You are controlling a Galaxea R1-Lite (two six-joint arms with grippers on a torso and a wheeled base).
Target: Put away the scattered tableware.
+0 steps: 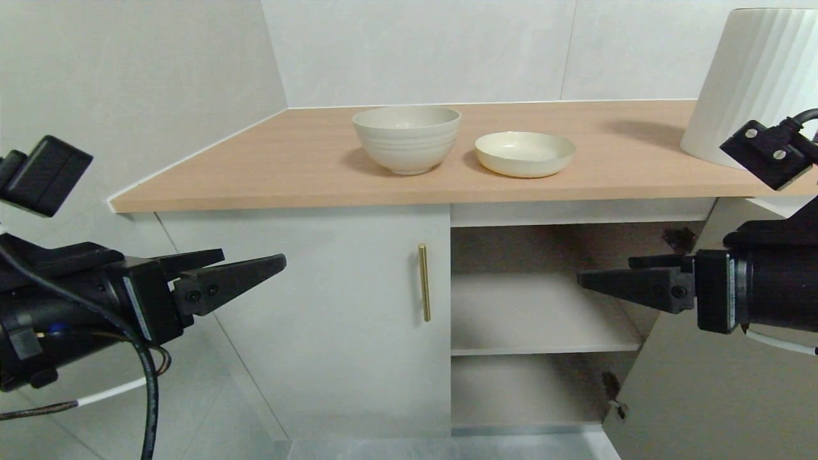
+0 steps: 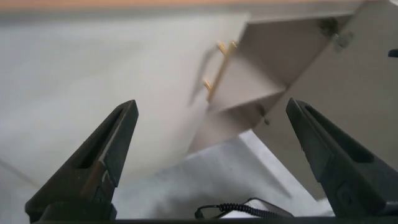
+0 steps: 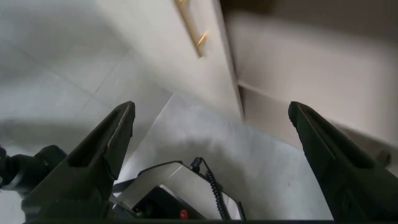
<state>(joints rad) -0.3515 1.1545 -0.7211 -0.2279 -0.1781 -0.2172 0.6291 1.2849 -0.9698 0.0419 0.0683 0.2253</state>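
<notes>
A deep cream bowl [image 1: 406, 138] with ribbed sides and a shallow cream dish [image 1: 524, 153] sit side by side on the wooden countertop [image 1: 255, 172]. Below them the cabinet's right half stands open, showing a bare upper shelf [image 1: 537, 313] and a lower shelf [image 1: 517, 390]. My left gripper [image 1: 246, 262] hangs open at the left, in front of the shut cabinet door, well below the counter. My right gripper [image 1: 585, 281] is open too, level with the upper shelf at the cabinet opening. Both wrist views look down between spread fingers, the left's [image 2: 99, 162] and the right's [image 3: 106, 149].
A tall white ribbed lamp shade [image 1: 748, 83] stands on the counter's right end. The shut left door carries a brass handle [image 1: 424, 282]. The opened right door [image 1: 703, 396] swings out beside my right arm. Tiled walls close in behind and on the left.
</notes>
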